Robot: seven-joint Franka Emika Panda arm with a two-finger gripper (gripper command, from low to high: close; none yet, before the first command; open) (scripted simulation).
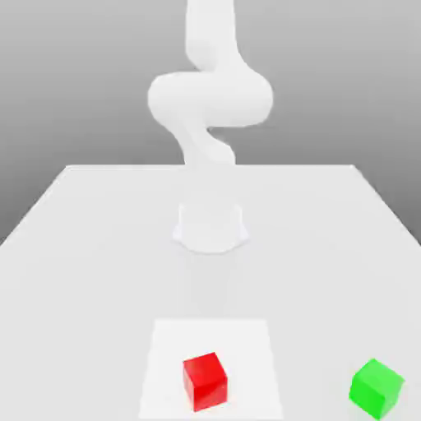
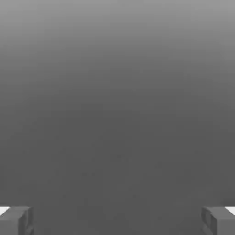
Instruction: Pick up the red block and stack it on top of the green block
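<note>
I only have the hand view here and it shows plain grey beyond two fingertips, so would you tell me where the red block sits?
Observer: In the exterior view the red block rests on the table, near that view's lower edge, about centre.
Operator: Thank you. Where is the green block?
Observer: The green block sits on the table too, apart from the red one, toward the exterior view's right.
Operator: Is anything stacked yet?
Observer: No, both blocks lie separately on the table, nothing on either.
</note>
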